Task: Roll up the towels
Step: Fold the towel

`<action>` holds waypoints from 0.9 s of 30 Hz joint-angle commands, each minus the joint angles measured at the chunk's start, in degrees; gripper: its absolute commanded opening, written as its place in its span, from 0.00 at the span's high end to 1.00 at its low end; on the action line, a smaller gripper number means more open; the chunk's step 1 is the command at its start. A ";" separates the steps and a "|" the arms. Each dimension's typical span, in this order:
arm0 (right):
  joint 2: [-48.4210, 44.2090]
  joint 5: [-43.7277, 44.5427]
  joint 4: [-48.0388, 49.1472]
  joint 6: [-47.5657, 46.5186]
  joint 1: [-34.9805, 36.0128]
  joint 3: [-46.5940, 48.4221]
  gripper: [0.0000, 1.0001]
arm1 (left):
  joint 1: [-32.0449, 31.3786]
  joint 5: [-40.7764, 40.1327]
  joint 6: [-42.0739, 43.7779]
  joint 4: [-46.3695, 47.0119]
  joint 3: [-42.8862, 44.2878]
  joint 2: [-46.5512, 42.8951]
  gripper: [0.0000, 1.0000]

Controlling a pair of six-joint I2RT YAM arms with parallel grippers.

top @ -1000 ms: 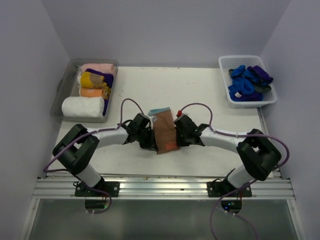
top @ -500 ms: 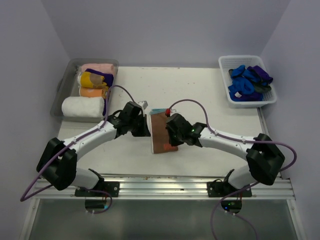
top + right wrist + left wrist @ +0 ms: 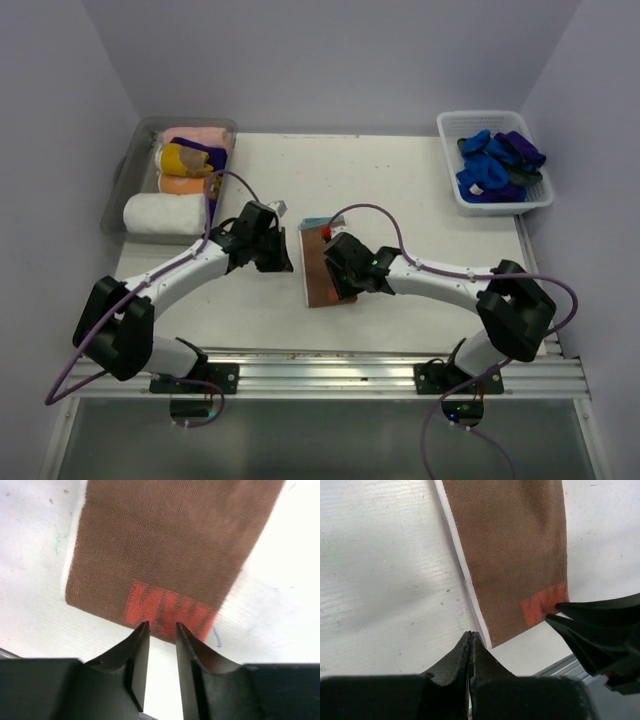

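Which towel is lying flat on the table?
The rust-brown towel in the middle of the table. It lies spread flat; the towels in the grey tray are rolled, and those in the white basket are bunched.

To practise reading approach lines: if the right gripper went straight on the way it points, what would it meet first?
The brown towel, at its red-printed end, just ahead of the right gripper; its height above the cloth is unclear.

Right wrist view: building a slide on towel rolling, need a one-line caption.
Right gripper, jaws slightly parted, over the red-lettered edge of a flat rust-brown towel on the white table.
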 commanded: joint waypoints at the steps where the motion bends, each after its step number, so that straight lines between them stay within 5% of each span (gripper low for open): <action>1: -4.93 5.13 -3.89 -5.41 0.07 3.46 0.66 | 0.70 -0.17 1.93 -0.19 1.72 -1.66 1.00; 7: -5.55 4.08 -5.56 -9.20 1.30 2.06 0.48 | 1.14 -0.09 2.11 -0.10 1.55 -1.83 1.00; 27: 6.13 15.76 0.31 -18.86 10.27 2.94 0.51 | 1.93 1.94 1.23 2.01 -1.09 -2.09 1.00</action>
